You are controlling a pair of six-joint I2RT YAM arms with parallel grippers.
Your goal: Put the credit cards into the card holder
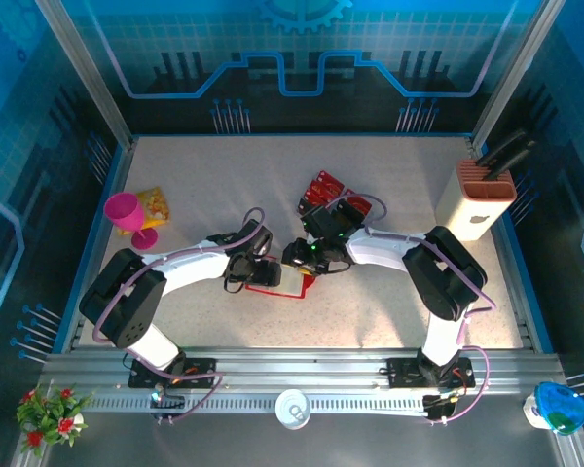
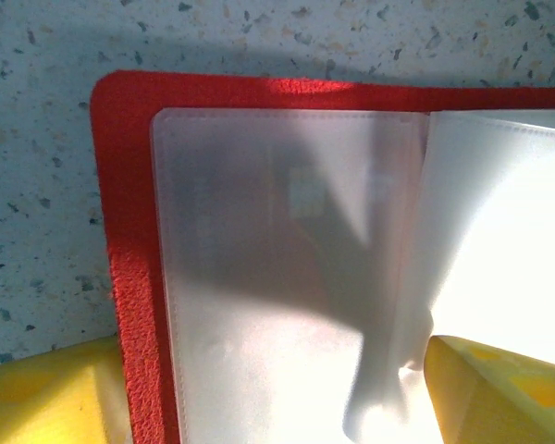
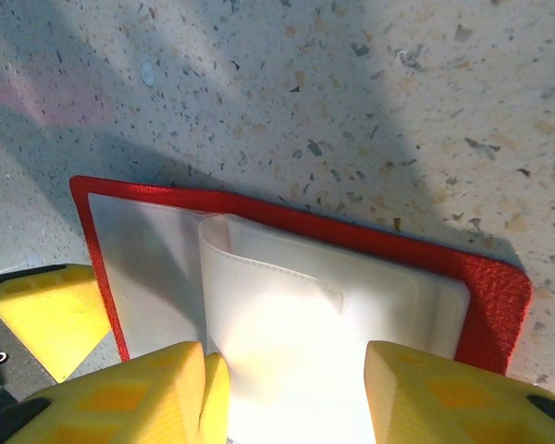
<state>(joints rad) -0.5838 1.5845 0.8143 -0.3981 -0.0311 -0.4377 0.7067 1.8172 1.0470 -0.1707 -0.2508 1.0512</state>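
Observation:
The red card holder (image 2: 129, 268) lies open on the table, its pale translucent sleeves (image 2: 287, 277) facing up. In the top view the holder (image 1: 273, 285) sits between the two grippers. My left gripper (image 2: 277, 407) is open, its yellow fingers (image 2: 37, 393) set wide on either side of the left sleeve page. My right gripper (image 3: 287, 407) is open too, low over the holder (image 3: 495, 296), with a curled sleeve page (image 3: 287, 305) rising between its fingers (image 3: 449, 398). The credit cards (image 1: 326, 188), red with black parts, lie just beyond the right gripper (image 1: 300, 255).
A pink goblet (image 1: 128, 216) and a yellow packet (image 1: 156, 202) stand at the left. A beige slotted block (image 1: 484, 199) holding dark items stands at the right edge. Blue walls ring the speckled table (image 1: 389, 185).

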